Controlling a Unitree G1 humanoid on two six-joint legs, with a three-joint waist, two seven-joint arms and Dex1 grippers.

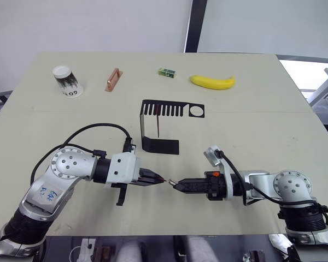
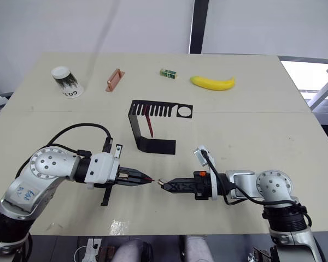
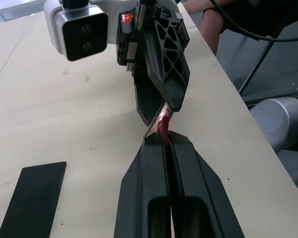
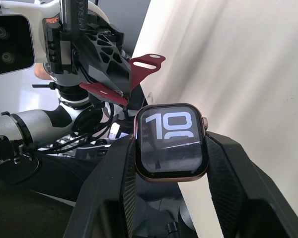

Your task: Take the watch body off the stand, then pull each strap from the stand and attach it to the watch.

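The left gripper (image 1: pixel 163 180) and the right gripper (image 1: pixel 173 184) meet tip to tip low in the middle of the head view, above the near part of the desk (image 1: pixel 262 136). The left jaws are clamped on a dark red strap (image 4: pixel 139 72), which lies edge-on between them in the left wrist view and sticks out beyond the fingertips in the right wrist view. The right jaws are clamped on the watch (image 4: pixel 171 141), its lit screen facing the right wrist camera with large white digits. The strap's end is just beside the watch's edge; whether it is seated in the case cannot be told.

The black stand (image 1: pixel 161 126) sits at the centre of the frame, just above the grippers, with the second strap (image 2: pixel 148 121) hanging from its slotted top. Along the upper edge of the desk, from left to right, are a paper cup (image 1: pixel 67 81), an orange-brown handle piece (image 1: pixel 113 79), a small green box (image 1: pixel 167 72) and a banana (image 1: pixel 212 82).
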